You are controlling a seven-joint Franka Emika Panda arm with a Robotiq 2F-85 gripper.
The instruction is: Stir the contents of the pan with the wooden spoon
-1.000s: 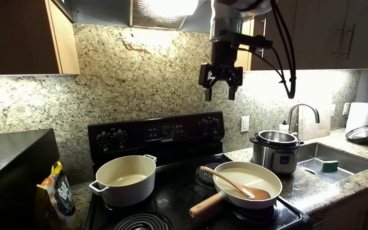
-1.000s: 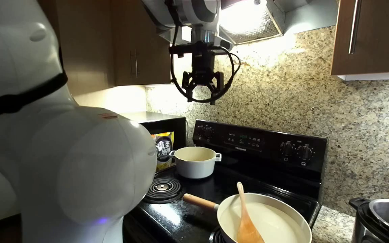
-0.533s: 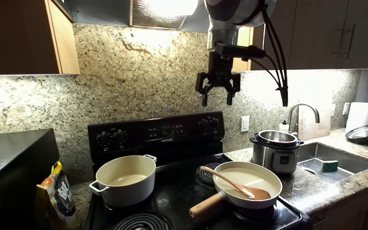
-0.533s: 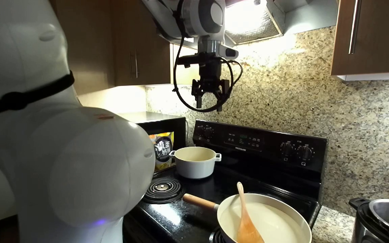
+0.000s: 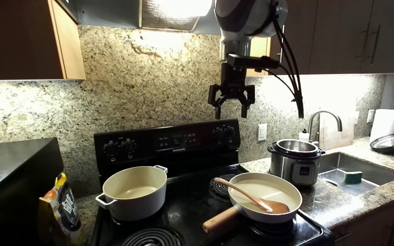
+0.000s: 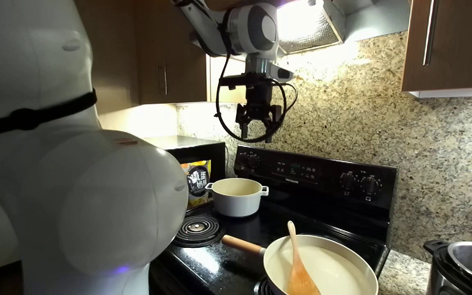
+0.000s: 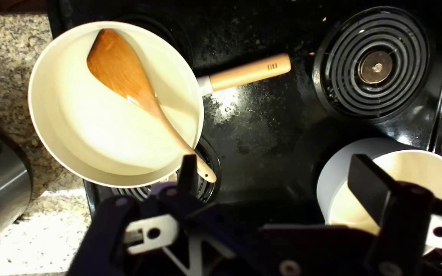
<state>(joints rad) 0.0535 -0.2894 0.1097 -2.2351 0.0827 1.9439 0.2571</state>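
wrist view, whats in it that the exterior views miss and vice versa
Only the wrist view: round holes in the pale metal plates on the gripper.
Only the exterior views: the range hood and control knobs; also, in an exterior view, the sink.
Shared: the open gripper, the cream pot, the pan, its pale contents and the wooden spoon.

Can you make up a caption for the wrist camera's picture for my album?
The open tool hangs above the stove, where a wooden spoon leans in the cream pan.
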